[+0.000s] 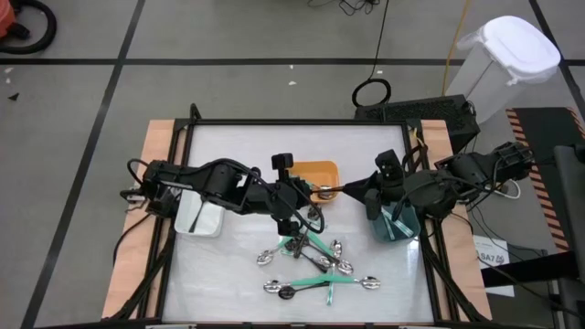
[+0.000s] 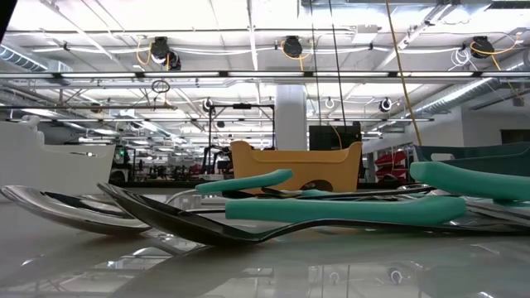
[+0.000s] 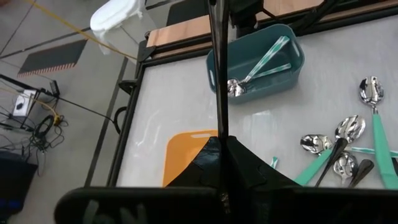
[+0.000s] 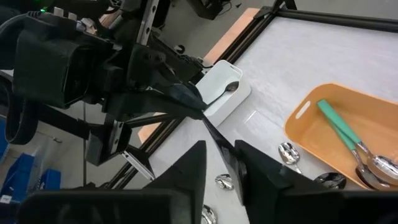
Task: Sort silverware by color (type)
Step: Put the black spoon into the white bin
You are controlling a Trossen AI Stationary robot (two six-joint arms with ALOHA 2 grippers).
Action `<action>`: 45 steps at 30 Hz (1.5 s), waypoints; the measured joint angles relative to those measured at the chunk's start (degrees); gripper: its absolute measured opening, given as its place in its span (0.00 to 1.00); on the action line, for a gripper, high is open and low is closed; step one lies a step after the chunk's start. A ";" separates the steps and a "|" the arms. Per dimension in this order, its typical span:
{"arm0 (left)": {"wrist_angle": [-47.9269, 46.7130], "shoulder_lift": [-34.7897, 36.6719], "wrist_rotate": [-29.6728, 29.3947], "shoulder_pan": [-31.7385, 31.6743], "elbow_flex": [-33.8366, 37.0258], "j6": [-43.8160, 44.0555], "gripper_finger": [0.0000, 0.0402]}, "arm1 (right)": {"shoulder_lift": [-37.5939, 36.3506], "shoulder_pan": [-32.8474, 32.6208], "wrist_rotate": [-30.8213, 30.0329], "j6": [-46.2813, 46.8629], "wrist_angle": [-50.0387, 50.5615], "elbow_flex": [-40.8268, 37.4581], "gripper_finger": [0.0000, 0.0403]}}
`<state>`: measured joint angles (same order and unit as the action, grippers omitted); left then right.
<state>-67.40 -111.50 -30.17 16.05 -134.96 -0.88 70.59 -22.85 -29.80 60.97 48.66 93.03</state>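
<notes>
A black utensil spans between both grippers above the table. Left gripper clamps one end; right gripper stands partly open around the other.

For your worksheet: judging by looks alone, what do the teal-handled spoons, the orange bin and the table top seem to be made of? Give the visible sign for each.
Teal-handled spoons: bowls look like polished metal, mirror-bright with reflections; handles look like matte plastic, being evenly teal.

Orange bin: probably moulded plastic, with uniform colour, rounded corners and a cut-out grip.

Table top: a glossy white sheet, perhaps laminate or acrylic; the low view shows reflections in it.
</notes>
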 joint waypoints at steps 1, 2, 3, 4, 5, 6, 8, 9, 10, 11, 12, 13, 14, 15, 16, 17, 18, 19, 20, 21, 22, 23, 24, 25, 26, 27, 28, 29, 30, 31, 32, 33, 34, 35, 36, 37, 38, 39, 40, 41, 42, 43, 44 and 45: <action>-0.01 0.00 0.00 0.01 0.00 -0.07 0.01 | 0.00 0.00 0.02 -0.02 0.00 0.00 0.17; -0.02 0.00 0.00 0.02 0.00 -0.04 0.01 | 0.00 0.00 0.02 -0.04 0.02 0.00 0.15; -0.02 0.00 0.00 0.04 0.00 -0.04 0.01 | 0.00 0.00 0.02 -0.10 0.06 0.00 0.12; -0.04 0.01 0.00 0.04 0.00 -0.04 0.01 | 0.00 0.00 0.02 -0.16 0.07 0.00 0.09; -0.04 0.02 0.00 0.04 0.00 -0.01 0.01 | 0.00 0.00 0.01 -0.25 0.07 0.00 0.06; -0.09 0.02 0.00 0.04 0.00 0.03 0.01 | 0.00 0.00 0.06 -0.44 -0.02 0.00 0.04; -0.08 0.02 0.02 0.04 0.00 0.02 0.01 | 0.00 -0.02 0.07 -0.74 -0.28 0.00 0.02; -0.07 0.02 0.02 0.04 0.00 0.00 0.01 | 0.00 -0.02 0.07 -0.74 -0.24 0.00 0.02; -0.13 0.02 0.02 0.04 0.00 0.04 0.01 | 0.00 -0.02 0.07 -0.76 -0.22 0.00 0.03; -0.15 0.02 0.02 0.04 0.00 0.22 0.01 | 0.00 -0.02 0.07 -0.78 -0.25 0.00 0.02; -0.15 0.02 0.07 0.04 0.00 0.63 0.01 | 0.00 -0.02 0.06 -0.98 -0.28 0.00 0.02; -0.13 0.02 0.34 0.04 0.00 1.30 0.01 | 0.00 -0.02 0.05 -1.42 -0.38 0.00 0.02; -0.10 0.02 0.79 0.04 0.00 2.34 0.02 | 0.00 -0.02 0.06 -1.81 -0.44 0.00 0.01; -0.06 0.02 0.99 0.04 0.00 3.48 0.02 | 0.00 -0.02 0.04 -1.90 -0.44 0.00 0.01; 0.06 0.02 1.03 0.04 0.00 4.66 0.04 | -0.03 -0.02 0.02 -1.94 -0.46 0.00 0.01; 0.28 0.02 1.05 0.04 0.00 5.86 0.06 | -0.20 -0.02 0.00 -2.15 -0.46 0.00 0.01; 0.75 0.02 1.05 0.04 0.00 7.21 0.09 | -0.42 -0.02 -0.04 -2.52 -0.46 0.00 0.01; 1.48 0.02 1.05 0.00 0.00 8.48 0.12 | -0.66 -0.02 -0.10 -2.89 -0.42 0.00 0.01; 2.03 0.04 1.03 0.00 -0.03 9.60 0.15 | -0.92 -0.02 -0.31 -3.11 -0.02 -0.02 0.01; 2.03 0.11 1.03 0.04 -0.04 10.69 0.19 | -1.27 0.00 -0.50 -3.20 0.14 -0.04 0.01; 1.91 0.38 0.99 0.19 -0.04 11.79 0.22 | -1.65 0.02 -0.96 -3.36 0.12 -0.07 0.01; 1.92 0.61 0.77 0.39 -0.04 12.98 0.26 | -2.02 0.02 -1.79 -3.40 0.14 -0.07 0.01; 2.09 0.77 0.08 0.57 -0.04 14.33 0.29 | -2.50 0.02 -2.22 -3.43 0.30 -0.07 0.01; 2.74 0.93 -0.80 0.61 -0.04 15.65 0.32 | -3.16 0.01 -2.78 -3.61 0.43 -0.07 0.01; 3.61 1.37 -1.85 0.77 -0.04 17.10 0.34 | -3.75 0.02 -3.27 -3.83 0.46 -0.06 0.01; 4.16 1.79 -2.83 1.04 -0.04 18.49 0.36 | -4.34 0.02 -3.57 -4.20 0.46 -0.04 0.01; 5.23 2.18 -3.78 1.23 -0.04 20.01 0.37 | -4.94 0.02 -3.87 -4.72 0.50 -0.04 0.01; 6.88 2.69 -5.06 1.25 -0.04 21.63 0.38 | -5.54 0.00 -4.71 -5.12 0.50 -0.04 0.00; 8.47 3.25 -6.34 1.29 -0.04 23.44 0.38 | -6.15 0.02 -5.48 -5.59 0.46 -0.04 0.00; 10.22 3.84 -7.44 1.33 -0.04 25.15 0.39 | -6.73 0.00 -6.39 -6.17 0.38 -0.06 0.00; 12.76 4.22 -8.17 1.33 -0.04 26.11 0.39 | -7.40 0.01 -7.56 -6.82 -0.04 -0.04 0.00; 16.25 4.35 -8.58 1.33 -0.10 26.51 0.39 | -8.14 0.00 -9.00 -7.63 -0.68 -0.05 0.00; 19.76 4.35 -8.66 1.33 -0.15 26.19 0.39 | -8.81 0.00 -10.22 -8.28 -1.27 -0.04 0.00; 23.51 4.33 -8.68 1.33 -0.15 24.81 0.39 | -9.50 0.00 -11.47 -9.23 -2.24 -0.04 0.00; 27.62 4.21 -8.64 1.33 -0.11 23.05 0.39 | -10.21 0.00 -12.77 -10.59 -3.63 -0.04 0.00; 31.56 4.14 -8.58 1.33 -0.03 21.32 0.39 | -10.75 0.00 -14.03 -12.25 -5.41 -0.04 0.00; 35.37 4.00 -8.51 1.33 -0.02 19.91 0.39 | -11.23 0.00 -15.24 -14.09 -7.38 -0.04 0.00; 39.24 3.74 -8.52 1.22 -0.06 19.04 0.39 | -11.70 0.00 -16.12 -16.20 -9.52 -0.04 0.00; 42.57 3.45 -8.52 0.95 -0.13 18.37 0.39 | -12.13 0.00 -16.95 -18.51 -11.91 -0.04 0.00; 45.14 3.18 -8.50 0.67 -0.15 17.78 0.39 | -12.43 0.00 -17.13 -20.92 -14.47 -0.04 0.00; 47.02 2.97 -8.50 0.36 -0.15 17.27 0.39 | -12.72 0.00 -17.22 -23.48 -17.14 -0.04 0.00; 48.56 2.76 -8.48 -0.03 -0.10 16.83 0.39 | -12.99 0.00 -17.22 -26.10 -19.86 -0.04 0.00; 49.73 2.61 -8.48 -0.50 -0.02 16.59 0.39 | -13.12 0.01 -17.22 -28.41 -22.46 -0.04 0.00; 50.95 2.20 -8.48 -1.07 0.00 16.61 0.39 | -13.18 0.02 -17.51 -30.71 -25.13 -0.03 0.00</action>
<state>-16.45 -109.31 -38.65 14.98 -134.96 15.73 57.41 -22.83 -47.31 30.26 23.53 93.00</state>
